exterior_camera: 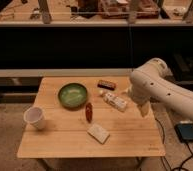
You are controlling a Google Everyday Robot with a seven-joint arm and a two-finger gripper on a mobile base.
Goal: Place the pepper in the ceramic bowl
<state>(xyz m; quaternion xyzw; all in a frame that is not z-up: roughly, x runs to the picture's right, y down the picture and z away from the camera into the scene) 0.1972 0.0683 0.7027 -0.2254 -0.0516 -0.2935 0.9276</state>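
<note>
Wooden surface (55, 145) bearing the task's things, with the white robot arm (165, 92) reaching in from the edge farthest from the ceramic bowl. The gripper (142, 110) hangs at the arm's end, pointing down over the surface, well apart from the bowl and on the far side of a white oblong packet (115, 101) from it; its jaws stand apart and carry nothing. The ceramic bowl (72, 95), green and shallow, sits upright and appears empty. A white cup (35, 118) stands near the bowl on the side away from the arm, and a flat white packet (98, 133) lies farther from the bowl toward the camera. A dark brown block (106, 84) lies near the bowl toward the rear edge. The pepper (89, 112), dark red and slender, lies on the surface just beside the bowl's rim, on the camera-ward side, not touching it. Step in hand, as judged: the approach to the grasp. The gripper should pass over the oblong packet without brushing it, descend above the pepper's middle with the jaws across its narrow width, close gently, lift clear of the rim, and release low over the bowl's centre.
</note>
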